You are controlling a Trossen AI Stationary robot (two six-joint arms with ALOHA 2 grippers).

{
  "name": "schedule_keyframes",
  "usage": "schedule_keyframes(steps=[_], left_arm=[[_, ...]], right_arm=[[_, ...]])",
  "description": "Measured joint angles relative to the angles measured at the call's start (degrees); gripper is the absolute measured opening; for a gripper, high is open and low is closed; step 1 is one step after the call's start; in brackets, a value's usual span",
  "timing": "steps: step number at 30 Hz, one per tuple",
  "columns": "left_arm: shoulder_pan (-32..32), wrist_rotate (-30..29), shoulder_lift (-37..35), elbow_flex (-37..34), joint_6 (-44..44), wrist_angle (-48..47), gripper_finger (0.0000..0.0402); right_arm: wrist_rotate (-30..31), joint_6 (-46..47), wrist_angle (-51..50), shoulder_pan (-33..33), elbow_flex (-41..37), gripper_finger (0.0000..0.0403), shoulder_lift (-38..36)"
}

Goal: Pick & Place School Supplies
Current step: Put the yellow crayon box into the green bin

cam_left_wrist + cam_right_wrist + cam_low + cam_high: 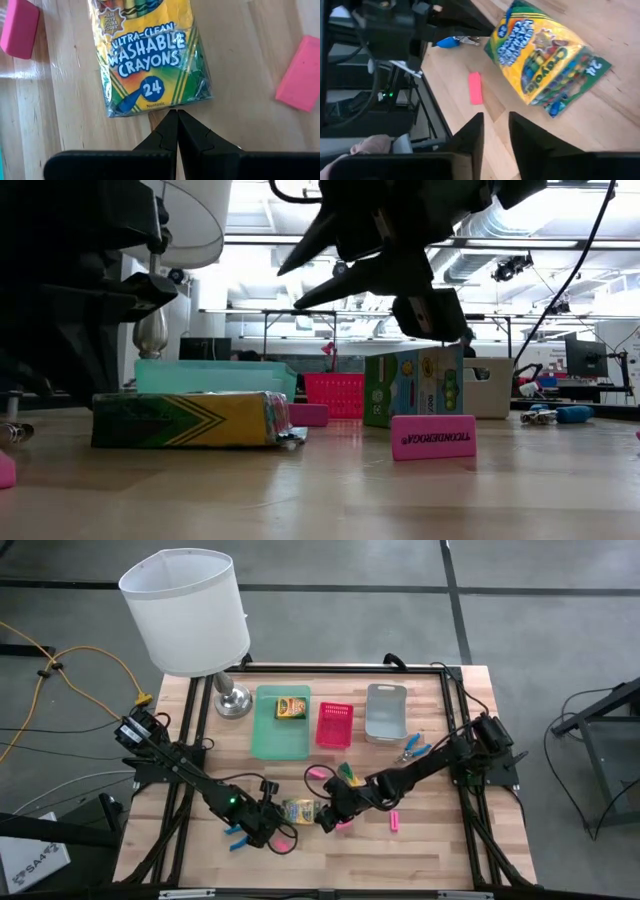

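The crayon box is lying flat on the desk near its front edge, between the two pincers, with pink erasers scattered around it. Judging by its look, it is a light cardboard pack wrapped in crinkled, shiny film, so it is likely slippery and will dent if squeezed hard; taking it across the narrow sides near the middle seems the safest hold. The left pincer is sitting just beside the box's end with its fingers pressed fully together, holding nothing. The right pincer is hanging above bare wood near the box, its fingers standing a narrow gap apart with nothing between them. A second box is standing upright farther back, and another is lying in the green tray.
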Motion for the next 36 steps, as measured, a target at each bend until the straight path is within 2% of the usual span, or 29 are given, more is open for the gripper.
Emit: schedule_keyframes(steps=[7,20,28,33,36], left_arm=[[0.0,-0.01,0.0,-0.01,0.11,0.0,0.0001],[-0.02,-0.13,0.02,-0.03,0.2,-0.02,0.0001],[-0.07,-0.15,0.02,-0.06,0.17,-0.02,0.0001],[-0.07,-0.14,0.02,-0.06,0.15,-0.01,0.0001],[-0.07,-0.11,0.02,-0.08,0.13,0.0,0.0001]], right_arm=[[-0.21,0.59,-2.48,-0.85,0.0,0.0008,0.0],[0.89,4.81,-5.61,-0.96,0.0,0.0003,0.0],[2.25,4.53,0.08,-0.1,0.02,0.0003,0.0],[2.46,1.84,0.1,0.3,4.14,0.0003,1.97],[-0.25,-1.01,-2.13,0.19,9.63,0.0003,6.15]])
